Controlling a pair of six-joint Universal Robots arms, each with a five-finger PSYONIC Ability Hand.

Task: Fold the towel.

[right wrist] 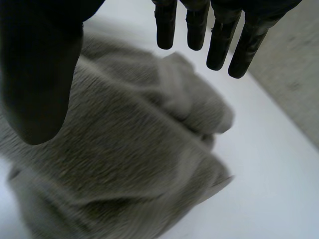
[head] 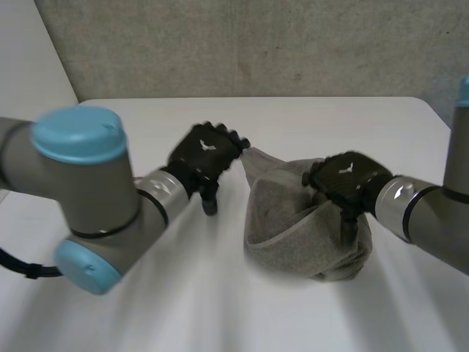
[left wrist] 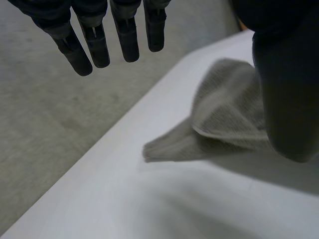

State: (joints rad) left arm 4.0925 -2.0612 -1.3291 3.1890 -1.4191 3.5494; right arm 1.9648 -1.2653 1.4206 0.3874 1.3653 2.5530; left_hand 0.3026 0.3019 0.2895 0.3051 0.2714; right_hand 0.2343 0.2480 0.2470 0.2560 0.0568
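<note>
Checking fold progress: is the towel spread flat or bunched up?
Bunched: the towel sits as a rumpled heap of overlapping layers, one corner sticking out.

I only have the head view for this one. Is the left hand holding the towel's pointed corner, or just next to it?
Observer: Just next to it. In its wrist view the left hand has straight fingers, and the towel corner lies on the table, unpinched.
Operator: The right hand looks buried in the heap. Is it gripping?
Observer: No. Its wrist view shows the right hand with straight fingers and its thumb spread away from them, the towel under the palm.
Operator: Is the towel neatly folded there?
Observer: No, it is bunched in uneven, rolled layers.
</note>
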